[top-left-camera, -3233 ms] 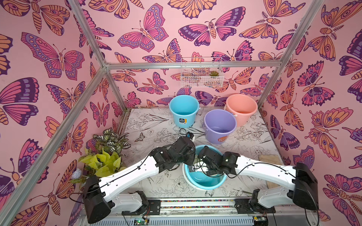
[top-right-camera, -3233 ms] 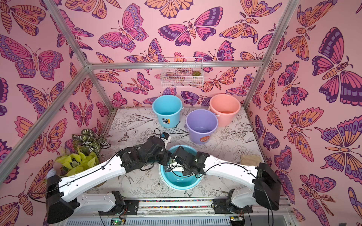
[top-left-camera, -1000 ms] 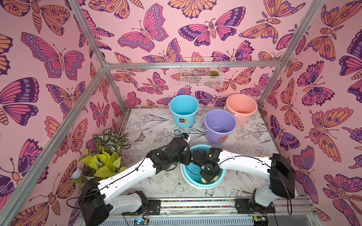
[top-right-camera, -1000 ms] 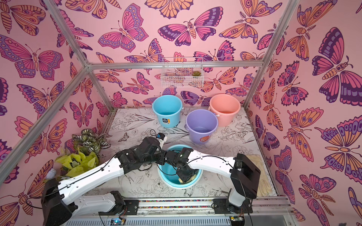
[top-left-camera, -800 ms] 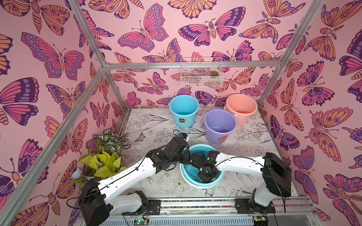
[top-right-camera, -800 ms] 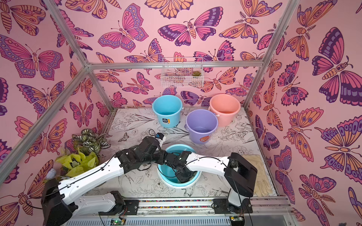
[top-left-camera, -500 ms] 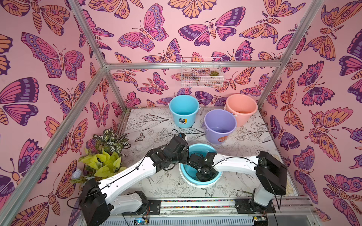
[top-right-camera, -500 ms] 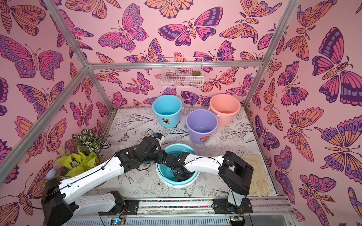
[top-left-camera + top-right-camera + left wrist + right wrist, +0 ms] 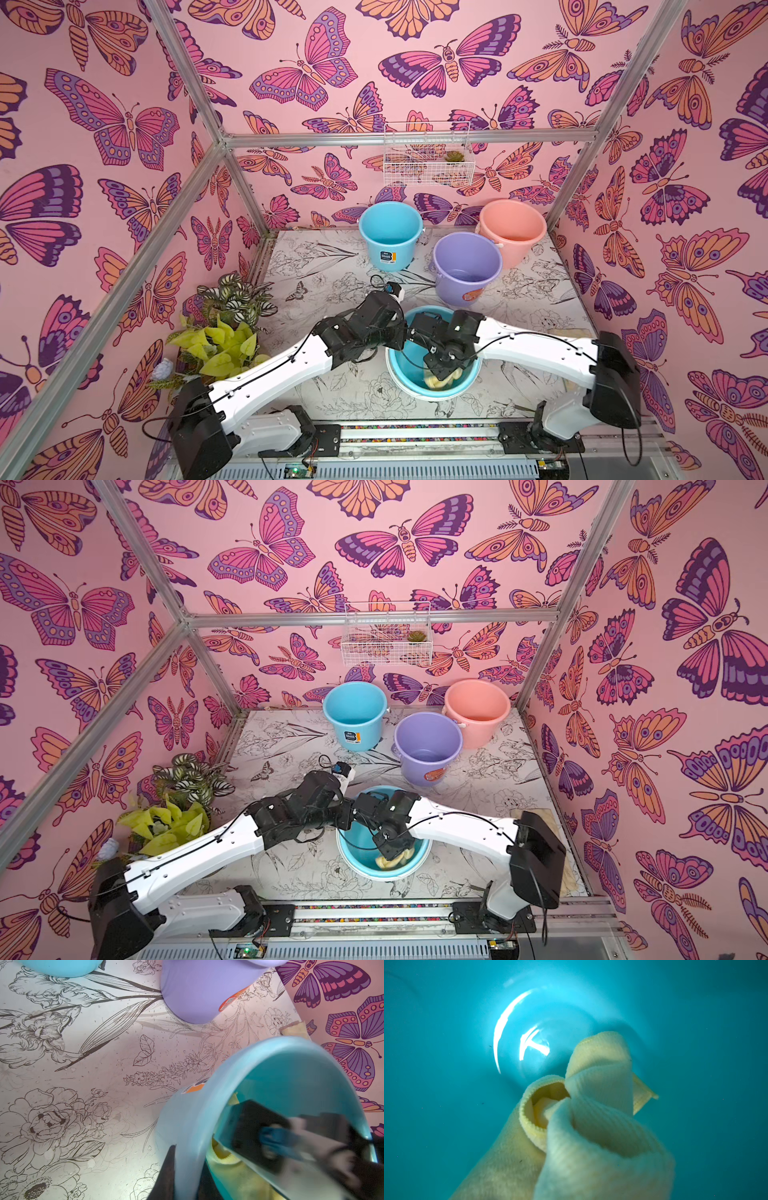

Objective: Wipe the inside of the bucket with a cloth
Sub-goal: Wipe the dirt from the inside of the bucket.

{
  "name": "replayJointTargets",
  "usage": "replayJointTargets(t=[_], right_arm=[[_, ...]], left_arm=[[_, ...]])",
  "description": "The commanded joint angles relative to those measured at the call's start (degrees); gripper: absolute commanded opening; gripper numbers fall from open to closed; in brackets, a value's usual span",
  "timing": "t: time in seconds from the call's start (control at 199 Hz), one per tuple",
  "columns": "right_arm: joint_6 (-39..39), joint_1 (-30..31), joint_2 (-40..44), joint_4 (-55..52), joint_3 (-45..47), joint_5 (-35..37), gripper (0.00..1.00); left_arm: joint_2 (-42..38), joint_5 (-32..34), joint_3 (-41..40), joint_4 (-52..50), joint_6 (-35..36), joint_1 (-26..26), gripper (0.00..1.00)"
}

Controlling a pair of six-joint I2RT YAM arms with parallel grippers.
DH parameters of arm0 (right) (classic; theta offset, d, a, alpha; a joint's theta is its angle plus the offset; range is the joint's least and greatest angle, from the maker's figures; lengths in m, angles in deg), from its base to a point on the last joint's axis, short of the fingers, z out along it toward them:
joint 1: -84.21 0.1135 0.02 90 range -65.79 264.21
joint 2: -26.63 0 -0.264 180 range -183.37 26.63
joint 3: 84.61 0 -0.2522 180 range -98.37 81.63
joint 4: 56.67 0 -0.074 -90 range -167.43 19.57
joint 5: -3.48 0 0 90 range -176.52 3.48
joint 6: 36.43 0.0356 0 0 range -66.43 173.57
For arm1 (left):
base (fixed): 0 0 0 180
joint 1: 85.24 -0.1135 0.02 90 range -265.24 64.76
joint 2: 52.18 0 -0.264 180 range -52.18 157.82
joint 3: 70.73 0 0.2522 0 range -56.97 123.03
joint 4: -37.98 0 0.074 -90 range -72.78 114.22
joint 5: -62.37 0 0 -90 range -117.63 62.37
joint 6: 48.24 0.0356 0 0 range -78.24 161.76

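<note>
A sky-blue bucket (image 9: 432, 397) stands at the front centre in both top views, with the pale-yellow cloth (image 9: 444, 379) inside it. My right gripper (image 9: 442, 365) reaches down into this bucket, shut on the cloth (image 9: 591, 1115), which hides its fingers and presses on the turquoise inner wall (image 9: 467, 1043). My left gripper (image 9: 187, 1180) is shut on the bucket's wall (image 9: 187, 1126), one finger outside and one inside. The lavender bucket (image 9: 457, 291) with its orange sticker (image 9: 232, 999) stands empty just behind, touched by neither gripper.
A second sky-blue bucket (image 9: 390, 237) and a salmon-pink bucket (image 9: 513, 232) stand by the back wall. Potted plants (image 9: 220, 332) fill the front left. A tan mat (image 9: 577, 332) lies at the right, behind my right arm. A wire basket (image 9: 428, 158) hangs on the back wall.
My right gripper has swept the cloth round inside the near blue bucket, and its arm has swung back to the right. My left gripper has kept its hold on the rim.
</note>
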Motion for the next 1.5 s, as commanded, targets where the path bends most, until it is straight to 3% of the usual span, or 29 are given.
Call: replayJointTargets(t=[0.0,0.121,0.271,0.567,1.059,1.326,1.496], right_arm=[[0.40,-0.40,2.34,-9.41,-4.96,1.30,0.00],[-0.08,-1.09,3.64,-11.24,-8.71,-3.86,0.00],[0.36,-3.22,5.59,-8.24,-8.95,-15.42,0.00],[9.57,-7.29,8.72,13.23,2.54,-35.26,0.00],[16.75,-8.14,-4.07,36.77,18.03,-39.47,0.00],[17.19,-8.14,-12.58,40.00,20.80,-35.70,0.00],[16.75,-8.18,-12.64,37.33,20.50,-33.27,0.00]], left_arm=[[0.39,-0.95,1.43,2.23,0.56,0.23,0.00],[1.02,-1.24,1.95,2.19,0.70,0.23,0.00],[1.29,-1.33,2.14,2.18,0.86,0.23,0.00],[1.64,-1.59,2.23,2.20,0.75,0.23,0.00],[2.06,-2.21,2.41,2.27,0.47,0.23,0.00],[1.30,-1.86,2.06,2.28,0.38,0.23,0.00],[1.21,-1.85,2.06,2.35,0.39,0.23,0.00]])
